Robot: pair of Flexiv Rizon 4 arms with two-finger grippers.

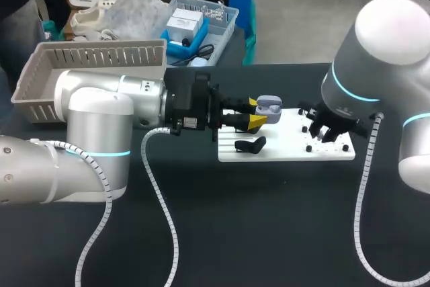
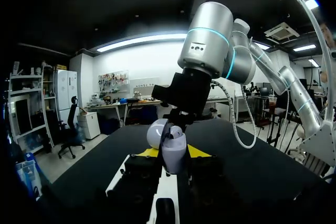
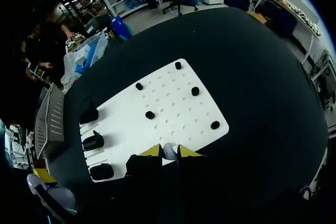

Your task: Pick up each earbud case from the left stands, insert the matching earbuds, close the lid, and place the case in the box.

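Note:
A pale grey earbud case point(image 1: 269, 106) with its lid up is held above the left end of the white board point(image 1: 289, 147), my left gripper point(image 1: 256, 113) shut on it from both sides. In the left wrist view the case point(image 2: 172, 139) sits upright between the yellow tips, with my right arm beyond it. My right gripper point(image 1: 327, 132) is down over the board's right part among the black pegs point(image 3: 150, 115). In the right wrist view its gripper point(image 3: 169, 153) pinches a small whitish earbud point(image 3: 168, 150) at the board's point(image 3: 157, 98) near edge.
A slatted beige basket point(image 1: 87, 65) stands at the table's back left, also seen on edge point(image 3: 50, 119). Black stands point(image 3: 93, 141) line the board's left end; one point(image 1: 250, 144) lies below the held case. Dark table surface lies open in front.

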